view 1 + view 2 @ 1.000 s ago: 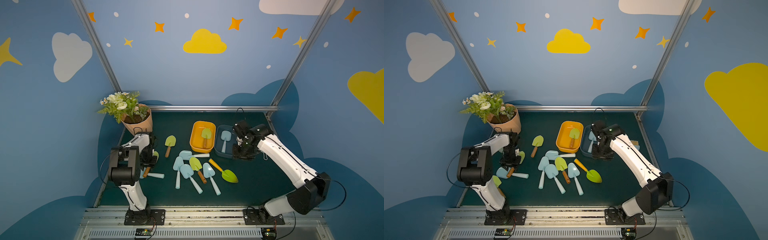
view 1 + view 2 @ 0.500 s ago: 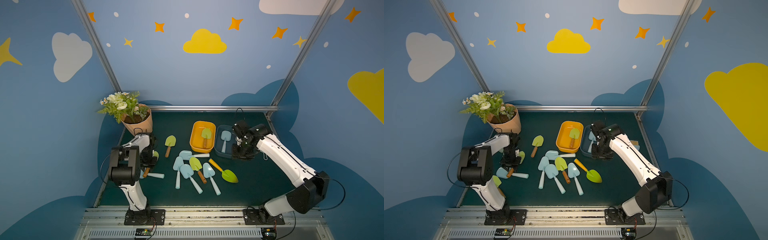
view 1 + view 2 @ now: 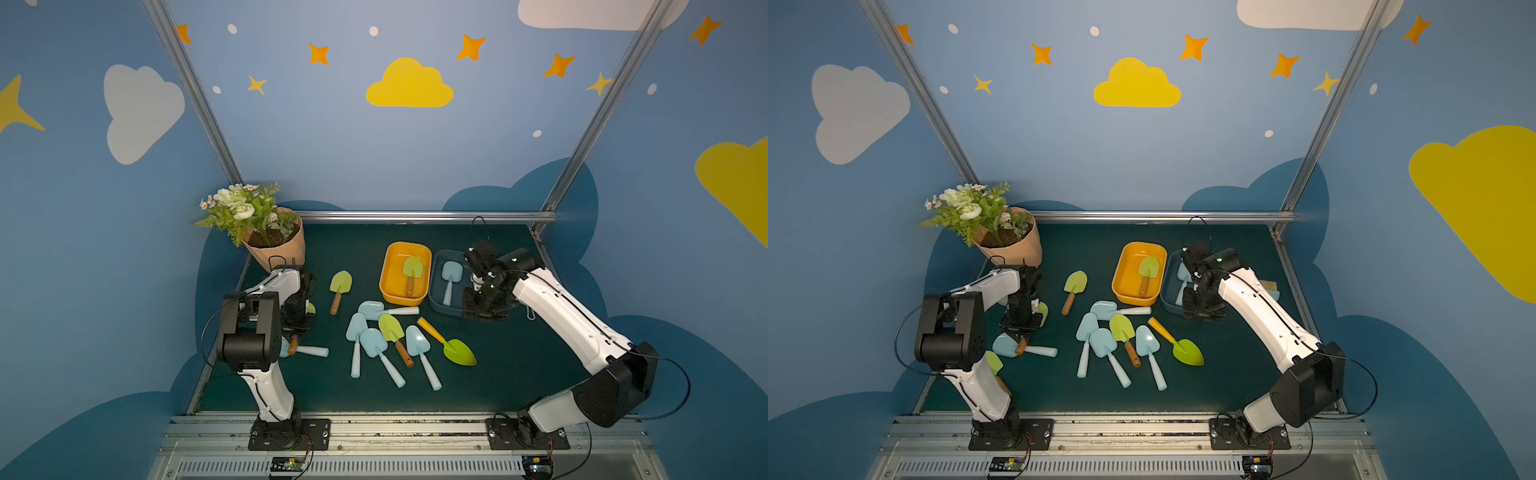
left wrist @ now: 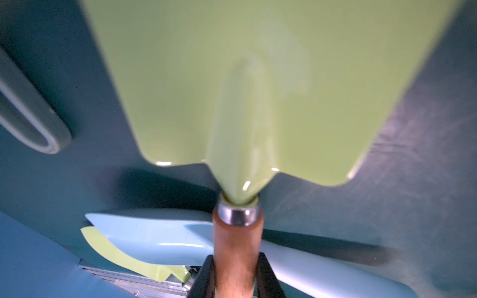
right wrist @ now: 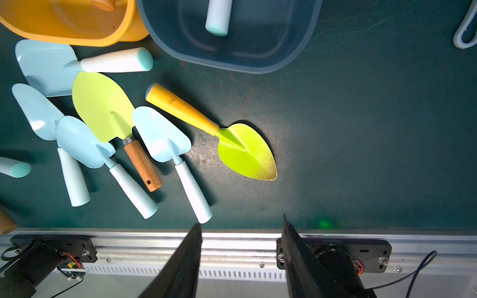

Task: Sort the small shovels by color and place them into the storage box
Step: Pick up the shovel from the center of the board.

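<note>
My left gripper (image 4: pixel 236 273) is shut on the brown wooden handle of a lime-green shovel (image 4: pixel 258 77), low at the table's left (image 3: pixel 297 324), over a light blue shovel (image 3: pixel 309 351). The orange box (image 3: pixel 383 284) holds one green shovel (image 3: pixel 411 268). The blue box (image 3: pixel 435 305) holds one blue shovel (image 3: pixel 450 274). My right gripper (image 5: pixel 241 232) hangs open and empty by the blue box's front right corner (image 3: pixel 482 309). Several blue shovels (image 3: pixel 376 347), a green one (image 3: pixel 392 330), an orange-handled green one (image 3: pixel 457 351) and a lone green one (image 3: pixel 340 284) lie mid-table.
A potted flower plant (image 3: pixel 276 245) stands at the back left, close behind the left arm. Another green blade (image 3: pixel 994 361) lies behind the left arm's base. A brush (image 3: pixel 1268 286) lies right of the right arm. A metal rail (image 5: pixel 232 240) borders the front edge.
The left gripper's jaws have closed onto the green shovel's wooden handle. Neither arm has visibly shifted, and the right gripper stays as it was.
</note>
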Robot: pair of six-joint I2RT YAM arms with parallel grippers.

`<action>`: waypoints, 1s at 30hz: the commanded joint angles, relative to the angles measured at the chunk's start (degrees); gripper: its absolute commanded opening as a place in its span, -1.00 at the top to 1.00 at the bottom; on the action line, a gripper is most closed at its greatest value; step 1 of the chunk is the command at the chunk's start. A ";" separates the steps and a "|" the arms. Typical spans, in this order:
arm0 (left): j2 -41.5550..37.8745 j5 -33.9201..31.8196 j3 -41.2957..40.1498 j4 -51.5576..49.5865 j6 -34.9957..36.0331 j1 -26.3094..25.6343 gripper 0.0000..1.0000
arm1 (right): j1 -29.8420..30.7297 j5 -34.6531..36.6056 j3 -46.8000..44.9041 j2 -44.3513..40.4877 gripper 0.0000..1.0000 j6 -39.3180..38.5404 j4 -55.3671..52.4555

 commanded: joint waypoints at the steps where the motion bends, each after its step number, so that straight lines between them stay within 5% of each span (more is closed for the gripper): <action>1: 0.00 0.25 0.67 0.04 -0.23 -0.42 0.91 | -0.04 -0.25 -0.54 0.44 -0.03 -0.23 0.22; 30: -14.70 2.80 8.10 -5.23 -5.43 -4.34 0.95 | 1.10 0.50 1.06 0.78 -0.03 0.47 -0.76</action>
